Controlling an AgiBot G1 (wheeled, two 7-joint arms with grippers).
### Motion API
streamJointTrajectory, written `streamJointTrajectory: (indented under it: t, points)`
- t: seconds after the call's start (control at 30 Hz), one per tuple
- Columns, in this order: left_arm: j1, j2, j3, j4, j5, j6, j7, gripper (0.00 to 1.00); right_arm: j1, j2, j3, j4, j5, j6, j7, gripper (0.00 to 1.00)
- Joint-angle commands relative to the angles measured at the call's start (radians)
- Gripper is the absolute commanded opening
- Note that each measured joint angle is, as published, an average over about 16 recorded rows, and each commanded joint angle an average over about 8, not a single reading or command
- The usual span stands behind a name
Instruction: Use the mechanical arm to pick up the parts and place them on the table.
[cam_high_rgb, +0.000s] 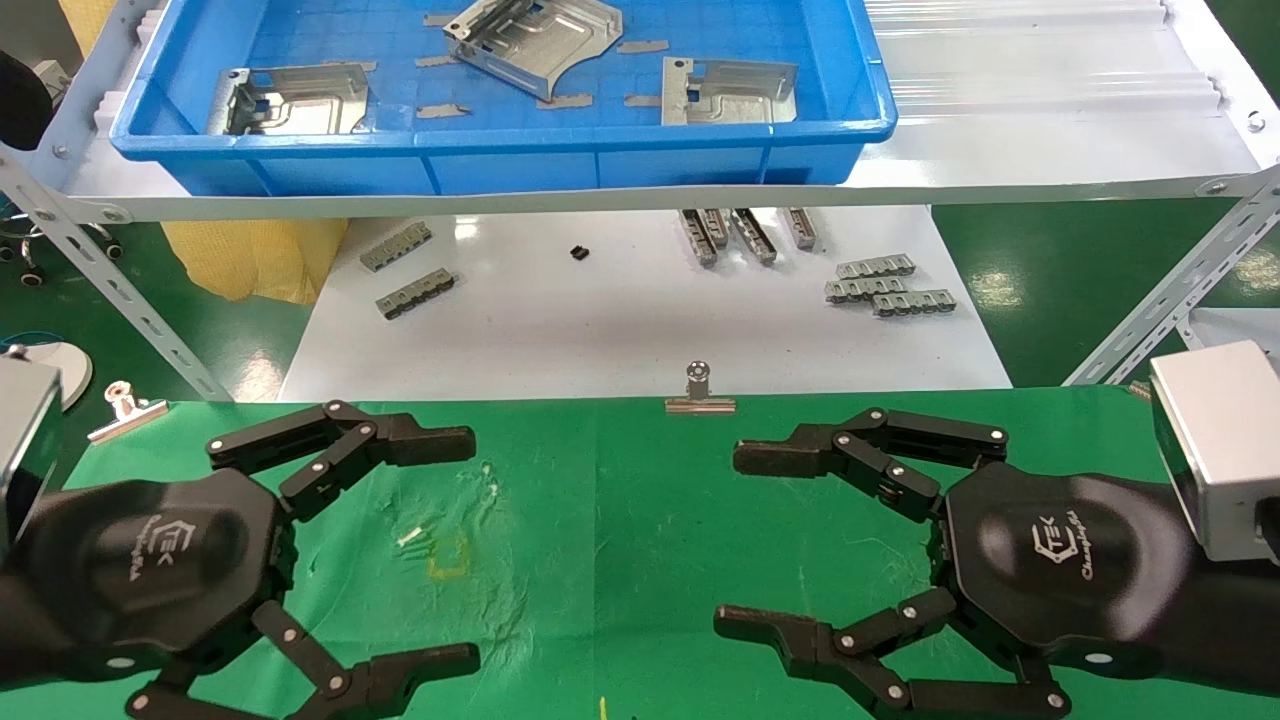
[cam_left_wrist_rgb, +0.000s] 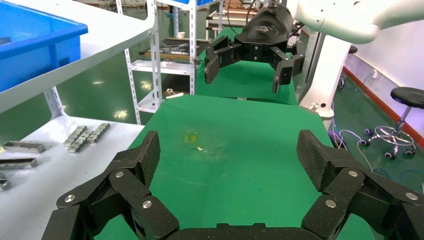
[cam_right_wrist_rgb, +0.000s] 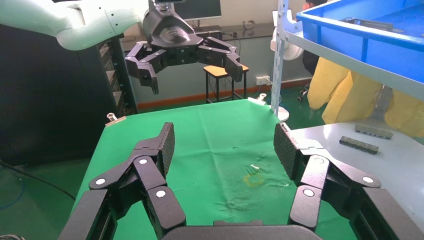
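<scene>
Three parts (cam_high_rgb: 545, 45) lie in the blue tray (cam_high_rgb: 500, 140) at twelve o'clock, while both pincers, left (cam_high_rgb: 440, 545) and right (cam_high_rgb: 745, 540), hover wide open and empty over the green worktop (cam_high_rgb: 600, 520); thin, flat plates could slip from the fingers.

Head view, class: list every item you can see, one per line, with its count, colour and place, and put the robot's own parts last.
Tray: one, blue, on the raised white shelf.
Parts: three, silver, inside the tray.
Flat slivers: several, grey, on the tray floor.
Toothed strips: about nine, grey, on the white tabletop.
Small block: one, black, on the white tabletop.
Binder clips: two, silver, at the far edge of the green cloth table.
Square mark: one, yellow, on the cloth.
Left tool: black, open, above the cloth.
Right tool: black, open, above the cloth.
</scene>
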Motion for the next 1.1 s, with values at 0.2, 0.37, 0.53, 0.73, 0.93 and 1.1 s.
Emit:
streamJointTrajectory:
  t: [0.2, 0.37, 0.53, 0.73, 0.93, 1.1]
  points:
    - [0.000, 0.000, 0.000, 0.000, 0.000, 0.000, 0.000, 1.00, 0.000, 0.000, 0.000, 0.000, 0.000, 0.000, 0.000, 1.00]
    - [0.000, 0.000, 0.000, 0.000, 0.000, 0.000, 0.000, 1.00, 0.000, 0.000, 0.000, 0.000, 0.000, 0.000, 0.000, 1.00]
    - [0.000, 0.000, 0.000, 0.000, 0.000, 0.000, 0.000, 1.00, 0.000, 0.000, 0.000, 0.000, 0.000, 0.000, 0.000, 0.71]
    - [0.000, 0.000, 0.000, 0.000, 0.000, 0.000, 0.000, 1.00, 0.000, 0.000, 0.000, 0.000, 0.000, 0.000, 0.000, 0.00]
    - [0.000, 0.000, 0.000, 0.000, 0.000, 0.000, 0.000, 1.00, 0.000, 0.000, 0.000, 0.000, 0.000, 0.000, 0.000, 0.00]
    - [0.000, 0.000, 0.000, 0.000, 0.000, 0.000, 0.000, 1.00, 0.000, 0.000, 0.000, 0.000, 0.000, 0.000, 0.000, 0.00]
